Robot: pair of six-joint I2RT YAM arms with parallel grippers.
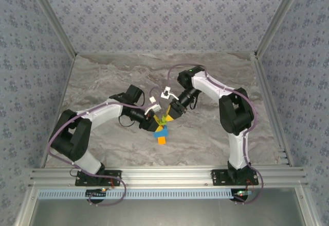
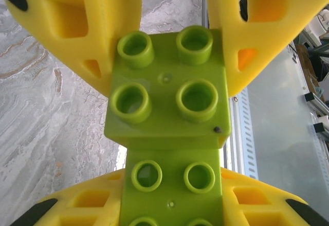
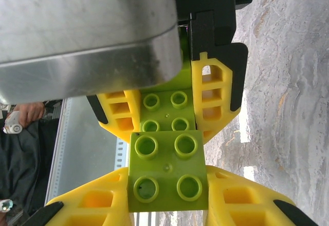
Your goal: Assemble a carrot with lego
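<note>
While both arms bend inward from their bases at 7 and 5 o'clock of the top view, their wrists meet over the middle of the table (image 1: 221, 76). The left arm's elbow is folded out toward 9 o'clock, and the right arm rises tall and arches over from 2 o'clock. The left gripper (image 1: 153, 123) and the right gripper (image 1: 174, 110) face each other, nearly nose to nose.

The carrot (image 1: 161, 132) hangs between them, its green end up in the fingers, blue below it and its orange tip pointing toward 6 o'clock, clear of the table.

Each gripper is clamped on the carrot's green end. In the right wrist view the right gripper's yellow fingers (image 3: 241, 200) squeeze one lime-green brick (image 3: 167, 169), and the opposing fingers pinch a second (image 3: 167, 110) at 12 o'clock of it. The two bricks overlap.

Counted: two lime-green bricks with four studs showing on each, and one orange piece. How many blue bricks there are I cannot tell.
</note>
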